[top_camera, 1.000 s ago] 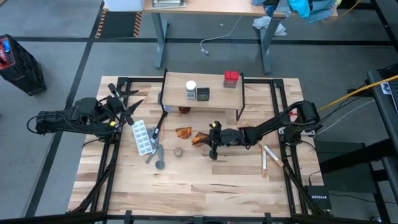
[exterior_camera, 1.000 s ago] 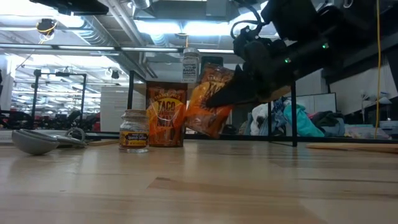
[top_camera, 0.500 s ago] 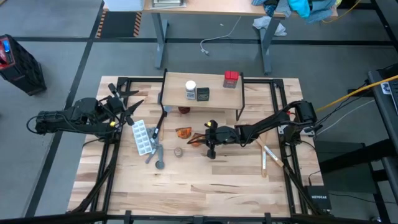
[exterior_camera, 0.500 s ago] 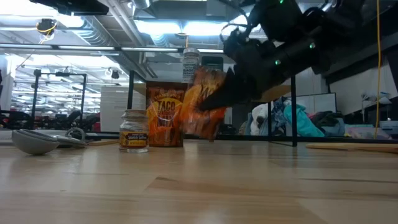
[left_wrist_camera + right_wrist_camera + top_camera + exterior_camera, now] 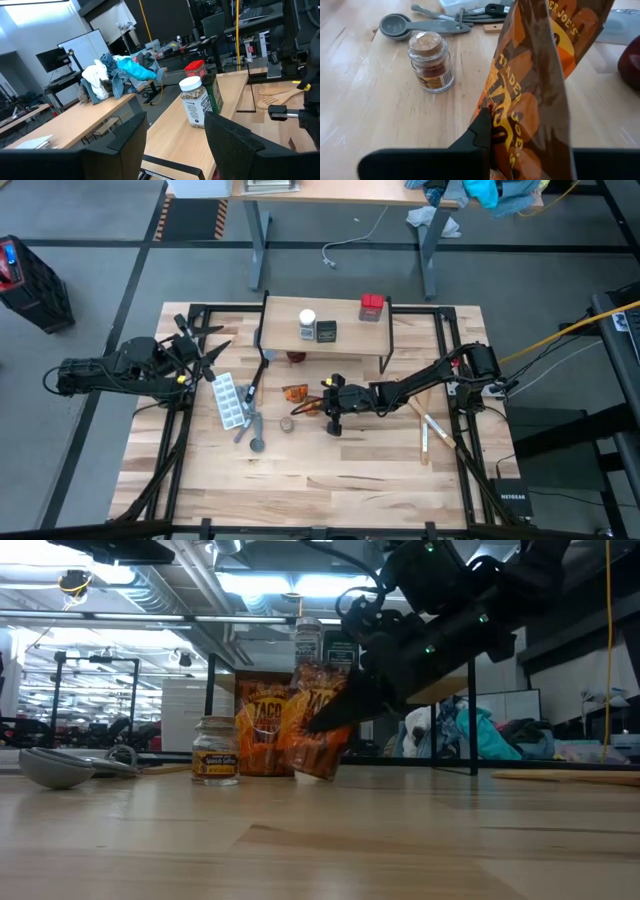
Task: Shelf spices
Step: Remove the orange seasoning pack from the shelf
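- The shelf (image 5: 345,332), upper centre of the high view, carries a white-capped jar (image 5: 307,324), a dark square tin (image 5: 326,331) touching it, and a red-topped box (image 5: 372,306) farther right.
- A dark red jar (image 5: 296,357) sits under the shelf's front edge.
- Right gripper (image 5: 316,404), centre of the high view, is clamped on an orange taco packet (image 5: 318,720), its bottom edge on the table (image 5: 330,470).
- A second orange packet (image 5: 262,727) stands right behind it; a small cork-topped jar (image 5: 215,749) of reddish powder stands to the left.
- Grey measuring spoons (image 5: 252,432) and a pale tray (image 5: 229,400) lie left of centre; a wooden spatula (image 5: 425,438) lies right.
- Left gripper (image 5: 207,355), at left edge, holds nothing, fingers parted.
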You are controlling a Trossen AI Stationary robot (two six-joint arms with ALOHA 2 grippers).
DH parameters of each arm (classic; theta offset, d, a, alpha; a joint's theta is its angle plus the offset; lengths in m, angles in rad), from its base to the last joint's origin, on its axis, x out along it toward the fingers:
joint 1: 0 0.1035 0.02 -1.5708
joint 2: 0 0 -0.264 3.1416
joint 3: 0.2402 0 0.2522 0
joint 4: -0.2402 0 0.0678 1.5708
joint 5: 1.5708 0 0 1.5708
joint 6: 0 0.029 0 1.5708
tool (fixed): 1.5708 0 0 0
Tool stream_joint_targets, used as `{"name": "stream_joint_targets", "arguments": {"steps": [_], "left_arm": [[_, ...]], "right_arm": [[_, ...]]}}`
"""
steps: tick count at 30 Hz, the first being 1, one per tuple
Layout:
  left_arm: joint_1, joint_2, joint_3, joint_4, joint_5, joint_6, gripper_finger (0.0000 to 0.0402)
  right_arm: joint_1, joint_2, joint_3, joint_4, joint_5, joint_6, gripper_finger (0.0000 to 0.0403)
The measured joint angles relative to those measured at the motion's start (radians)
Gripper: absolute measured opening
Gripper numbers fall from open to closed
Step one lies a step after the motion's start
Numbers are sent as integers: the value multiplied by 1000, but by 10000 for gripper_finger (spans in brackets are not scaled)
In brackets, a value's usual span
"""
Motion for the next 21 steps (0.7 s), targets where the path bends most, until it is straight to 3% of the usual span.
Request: {"name": "stream_joint_targets", "arguments": {"steps": [11,21], "left_arm": [[0,0,0,0,0,0,191],[0,0,0,1,0,0,191]], "right_arm": [[0,0,0,-4,1,0,52],[0,0,0,-4,76,20,57]]}}
